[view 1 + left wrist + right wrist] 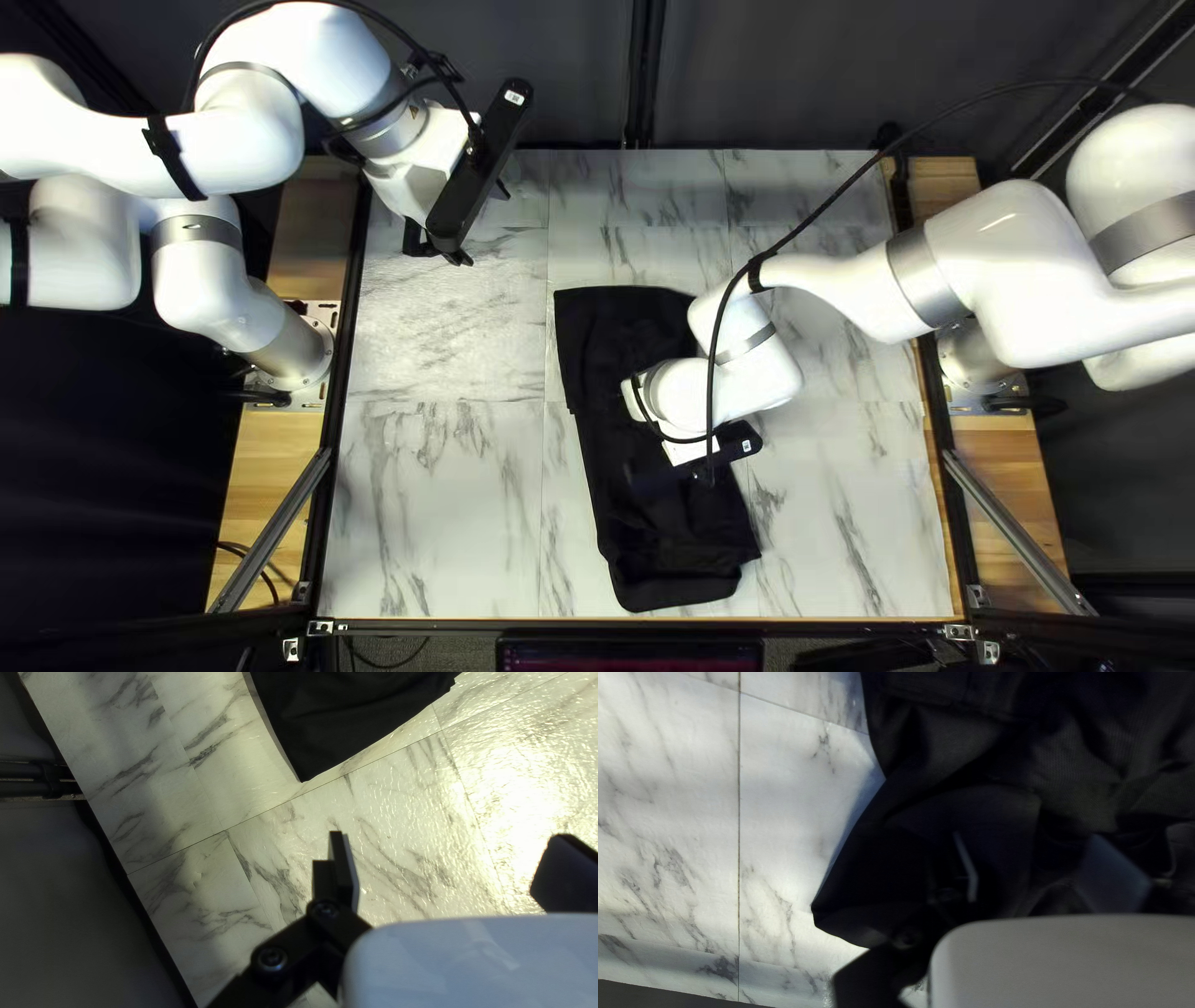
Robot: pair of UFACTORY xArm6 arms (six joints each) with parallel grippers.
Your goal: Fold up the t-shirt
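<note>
Bench (436,498) supports the work flat, giving the fold a firm base. My left arm (230,149) is held off to one side, presumably to leave room for folding. My right arm (1021,261) reaches over the t-shirt (598,386). The t-shirt lies mid-bench as a long, narrow strip running far to near; this layout suggests a lengthwise fold is complete and a crosswise fold is next. Its near portion is rumpled, with a projecting flap (859,911); straighten if required.

Left end effector (450,835): open wide, gripping nothing, well apart from the cloth.

Right end effector (1036,852): open, positioned over the near half of the t-shirt, probably to pick up or align fabric. Its fingers (970,871) stand apart above dark cloth, gripping none; whether they touch it, I cannot tell. Caution: closing here could catch only one layer.
</note>
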